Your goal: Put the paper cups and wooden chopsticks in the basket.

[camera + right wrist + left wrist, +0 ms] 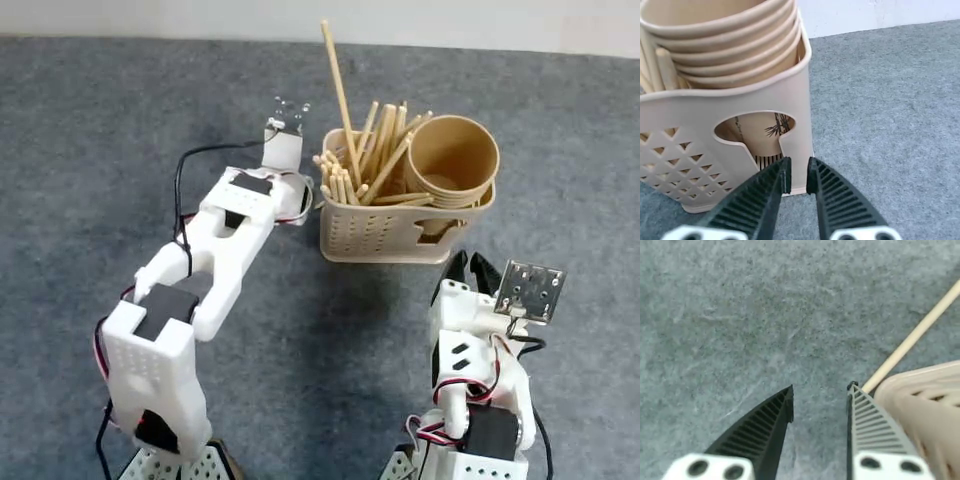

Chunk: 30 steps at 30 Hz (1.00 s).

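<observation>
Chopsticks (365, 165) and stacked paper cups (450, 160) stand together inside the basket (380, 235) on the grey mat (90, 150), one stick leaning out tall. The left gripper (820, 390) hangs just beside the basket, jaws half open and empty. The right gripper (797, 175) faces the basket's near wall, jaws barely parted, grasping nothing.

The left arm (215, 250) stretches from the table's (80, 120) near edge toward its far edge. Its white links run almost straight, and the wrist is tipped so that the left gripper (820, 390) points down at the surface. Its black ribbed fingers (765, 425) are half open with nothing between them. The right arm (470, 350) sits folded close to the near edge, right of centre. The right gripper (798, 172) is aimed forward and low, with its fingers a narrow slit apart, gripping nothing.
</observation>
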Each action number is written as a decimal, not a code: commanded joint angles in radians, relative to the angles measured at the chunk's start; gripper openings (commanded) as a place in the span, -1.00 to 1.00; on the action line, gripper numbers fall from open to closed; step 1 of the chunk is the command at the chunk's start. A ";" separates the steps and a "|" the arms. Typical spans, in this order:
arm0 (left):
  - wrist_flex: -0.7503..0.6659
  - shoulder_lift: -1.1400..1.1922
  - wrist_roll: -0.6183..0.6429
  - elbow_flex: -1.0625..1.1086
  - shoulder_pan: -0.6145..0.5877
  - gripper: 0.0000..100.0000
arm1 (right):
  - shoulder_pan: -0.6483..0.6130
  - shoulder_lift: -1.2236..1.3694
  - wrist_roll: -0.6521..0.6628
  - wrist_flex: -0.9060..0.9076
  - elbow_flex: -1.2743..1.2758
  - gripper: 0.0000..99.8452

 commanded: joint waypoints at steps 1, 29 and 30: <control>0.002 -0.007 0.006 -0.051 0.036 -0.64 | -0.010 -0.004 0.014 -0.021 -0.005 -0.86; 0.304 0.280 -0.140 -0.444 0.084 -0.81 | -0.010 -0.004 0.014 -0.021 -0.005 -0.86; 0.322 0.277 -0.140 -0.444 0.084 -0.81 | -0.010 -0.004 0.014 -0.021 -0.005 -0.86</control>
